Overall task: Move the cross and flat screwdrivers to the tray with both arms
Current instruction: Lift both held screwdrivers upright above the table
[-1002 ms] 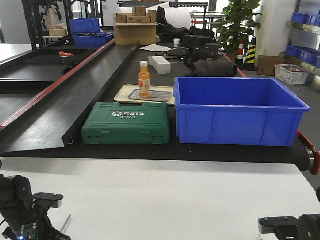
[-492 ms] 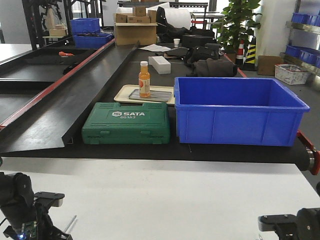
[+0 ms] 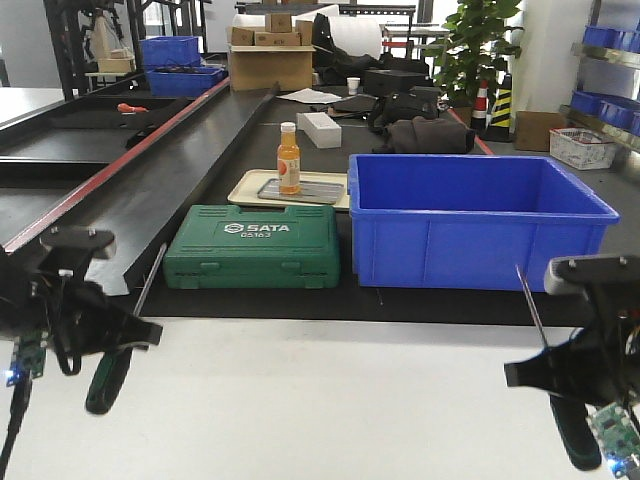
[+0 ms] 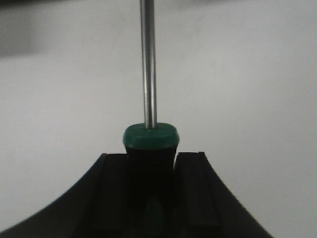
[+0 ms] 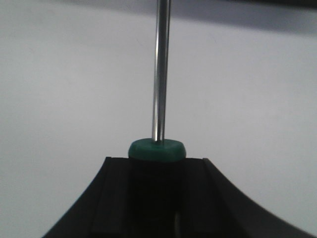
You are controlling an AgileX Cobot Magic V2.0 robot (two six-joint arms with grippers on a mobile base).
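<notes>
The left screwdriver (image 4: pixel 148 139) is clamped in the left gripper (image 4: pixel 150 166) jaws, the right screwdriver (image 5: pixel 157 148) in the right gripper (image 5: pixel 156 168); the tray (image 3: pixel 241 190) is shown only frontally.

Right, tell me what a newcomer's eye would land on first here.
The big blue bin, right of centre, dominates the front view, with the green SATA case beside it on its left. In the foreground the left gripper and right gripper each hold a green-handled tool, the left screwdriver and right screwdriver, shafts angled upward above the white table.
</notes>
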